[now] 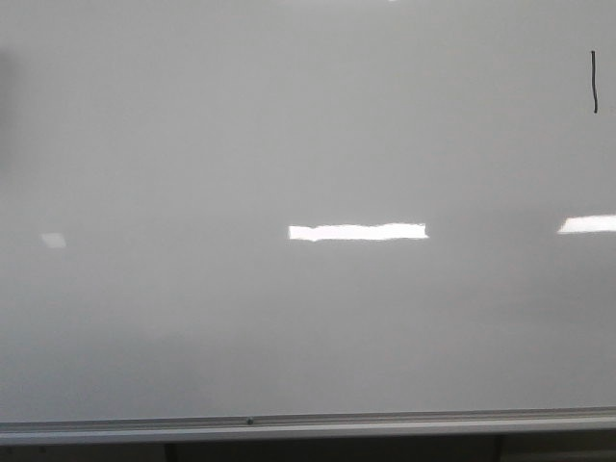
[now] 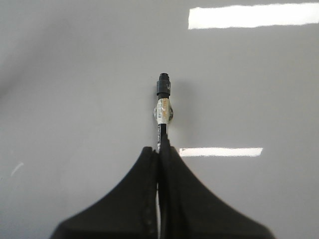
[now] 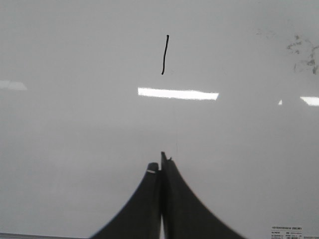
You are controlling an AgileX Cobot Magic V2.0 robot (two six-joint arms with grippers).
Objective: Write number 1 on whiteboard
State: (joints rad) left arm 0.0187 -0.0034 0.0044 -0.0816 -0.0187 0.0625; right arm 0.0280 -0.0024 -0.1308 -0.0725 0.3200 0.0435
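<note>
The whiteboard (image 1: 192, 144) fills the front view, glossy pale grey-white, with a silver rail (image 1: 308, 423) along its bottom edge. The number 1 (image 1: 594, 82) is a short black vertical stroke at the board's far upper right; it also shows in the right wrist view (image 3: 164, 55). Neither gripper appears in the front view. My left gripper (image 2: 159, 149) is shut on a black marker (image 2: 163, 107) that points at the board (image 2: 75, 99), its tip close to the surface. My right gripper (image 3: 160, 167) is shut and empty, facing the board (image 3: 75, 124) below the stroke.
Bright horizontal light reflections (image 1: 358, 231) lie across the board. Faint smudges (image 3: 301, 52) and a small label (image 3: 286, 231) show in the right wrist view. A dark band runs under the rail.
</note>
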